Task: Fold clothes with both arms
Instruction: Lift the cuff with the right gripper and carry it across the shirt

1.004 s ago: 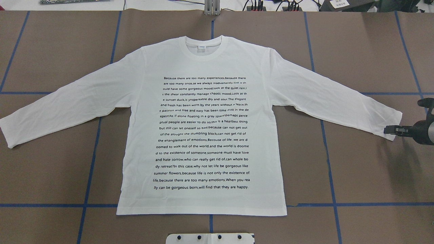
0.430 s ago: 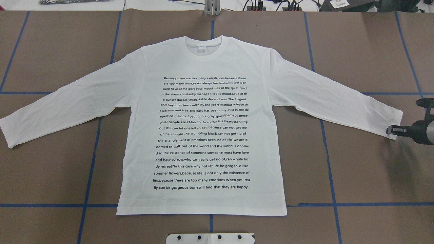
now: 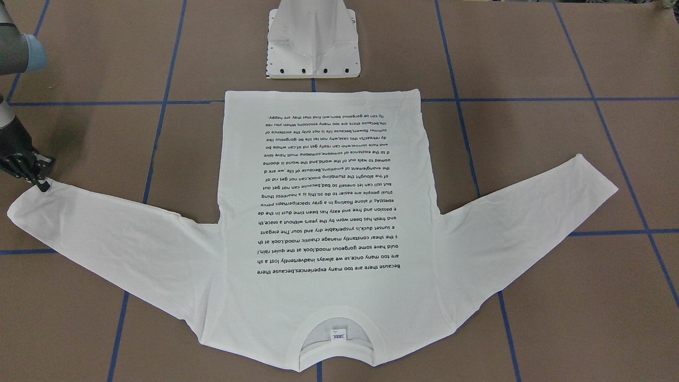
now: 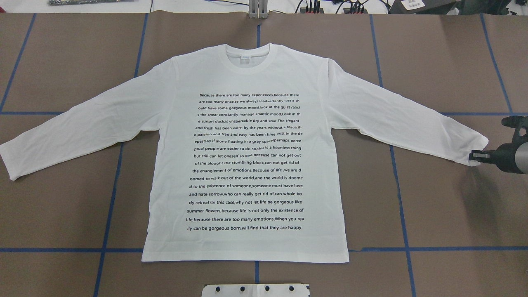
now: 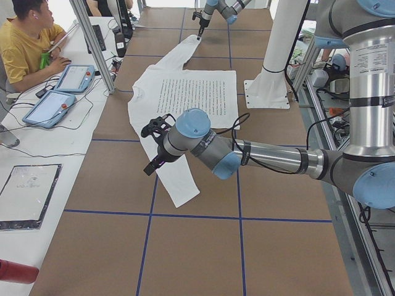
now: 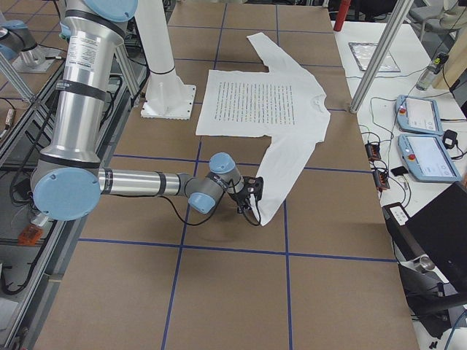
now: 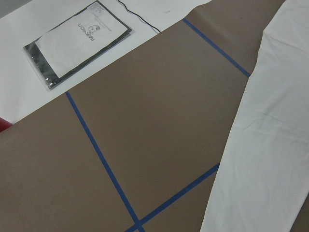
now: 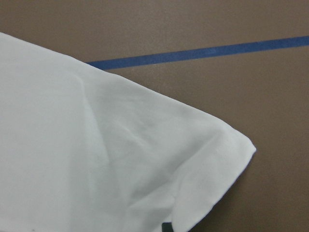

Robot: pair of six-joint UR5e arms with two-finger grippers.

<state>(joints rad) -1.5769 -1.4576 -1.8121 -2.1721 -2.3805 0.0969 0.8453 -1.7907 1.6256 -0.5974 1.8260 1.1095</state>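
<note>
White long-sleeved T-shirt (image 4: 247, 74) lies flat, print up, on brown table (image 4: 445, 206); sleeves spread outward, collar on the side away from the robot; right gripper (image 4: 475, 156) low at right sleeve's cuff (image 4: 480, 144), fingers drawn together, pinching the cuff's corner; left gripper (image 5: 150, 168) raised near left sleeve, seen from the side only; spread or closed, cannot tell.

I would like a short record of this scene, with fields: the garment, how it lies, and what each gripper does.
garment: white long-sleeved T-shirt, black text block
lay: flat, front up, both sleeves spread, no fold yet
right gripper: at the right sleeve's cuff, seems shut on it
left gripper: raised near the left sleeve; open or shut unclear
surface: brown table with blue tape lines
</note>
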